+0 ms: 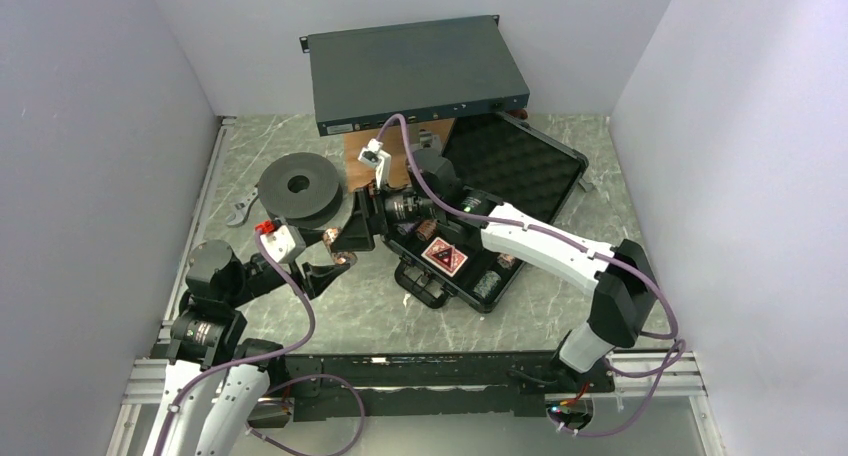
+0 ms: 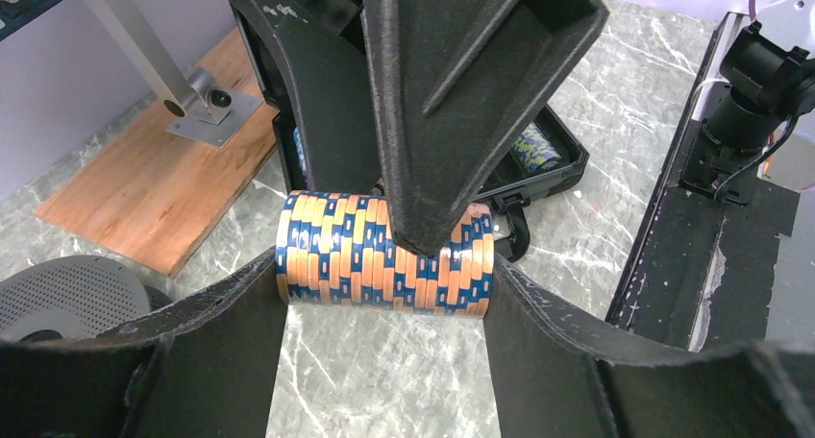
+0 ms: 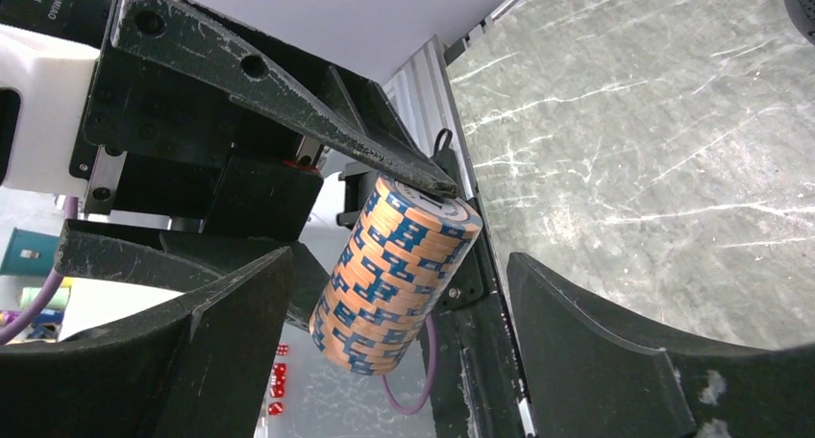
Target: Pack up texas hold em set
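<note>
In the top external view, a roll of poker chips (image 1: 331, 237) is seen held above the table (image 1: 370, 306), just off the left edge of the open black case (image 1: 515, 161). The case is set toward the table's far right corner. The left gripper (image 1: 338, 248) is extended from the near left corner and the right gripper (image 1: 352, 232) from across the case. Both are met at the roll, and the case is found nearer the right arm.

In the left wrist view, the roll (image 2: 384, 255) is shown clamped by its flat end faces between the left gripper's fingers (image 2: 240, 313). Its long axis is laid straight from one finger to the other, and the jaws are held apart by the roll's length. The right gripper's near finger (image 2: 452, 121) is set across the curved side, with the other finger behind — at a right angle to that axis.

In the right wrist view, the roll (image 3: 394, 284) is seen tilted between the right gripper's fingers (image 3: 596, 342). A slim gap is left on each side, so the jaws are spread and nothing is gripped by them yet. A handover is judged to be in hand — a squeeze across the roll's width would be called for before the ends are released.
</note>
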Tool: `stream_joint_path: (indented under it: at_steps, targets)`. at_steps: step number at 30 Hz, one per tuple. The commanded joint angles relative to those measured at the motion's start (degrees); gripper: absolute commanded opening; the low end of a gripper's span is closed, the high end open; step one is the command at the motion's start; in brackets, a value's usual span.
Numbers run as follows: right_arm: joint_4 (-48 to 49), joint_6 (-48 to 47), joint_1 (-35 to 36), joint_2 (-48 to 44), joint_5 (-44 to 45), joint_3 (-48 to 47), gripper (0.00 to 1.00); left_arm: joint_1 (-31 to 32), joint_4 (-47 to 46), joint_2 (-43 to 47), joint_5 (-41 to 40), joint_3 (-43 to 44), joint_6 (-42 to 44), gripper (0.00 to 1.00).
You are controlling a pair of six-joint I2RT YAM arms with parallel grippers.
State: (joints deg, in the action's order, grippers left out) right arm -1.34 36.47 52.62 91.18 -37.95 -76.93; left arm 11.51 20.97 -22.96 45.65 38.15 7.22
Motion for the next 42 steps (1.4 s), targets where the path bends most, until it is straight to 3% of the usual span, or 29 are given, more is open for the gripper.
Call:
stream_joint_path:
  at_steps: [1, 17, 25, 32, 34, 38, 42]
  targets:
    - [-0.32, -0.1, 0.11, 0.95, -1.15, -3.12, 0.83, 0.27, -4.0, 0.86, 0.74, 0.95, 1.56, 0.0]
    - [-1.39, -0.17, 0.88, 2.99, -2.7, -5.15, 0.63, 0.95, -3.78, 1.55, -0.84, 0.71, 2.09, 0.0]
    - [-2.03, -0.51, 1.93, 3.3, -3.97, -6.18, 0.6, 1.37, -3.69, 1.52, -1.99, 0.61, 2.27, 0.0]
    - [-2.99, -1.15, 2.22, 3.15, -4.31, -6.32, 0.63, 1.54, -3.44, 1.43, -2.79, 0.61, 2.44, 0.0]
    - [-2.76, -1.05, 2.31, 3.04, -4.59, -6.22, 0.55, 1.59, -3.43, 1.35, -3.0, 0.61, 2.44, 0.0]
    - [-2.44, -0.95, 2.31, 2.91, -5.02, -6.09, 0.22, 1.67, -3.31, 1.17, -3.42, 0.52, 2.47, 0.0]
    - [-2.74, -1.14, 2.4, 2.4, -4.75, -6.09, 0.07, 1.76, -3.19, 1.03, -4.2, 0.6, 2.44, 0.06]
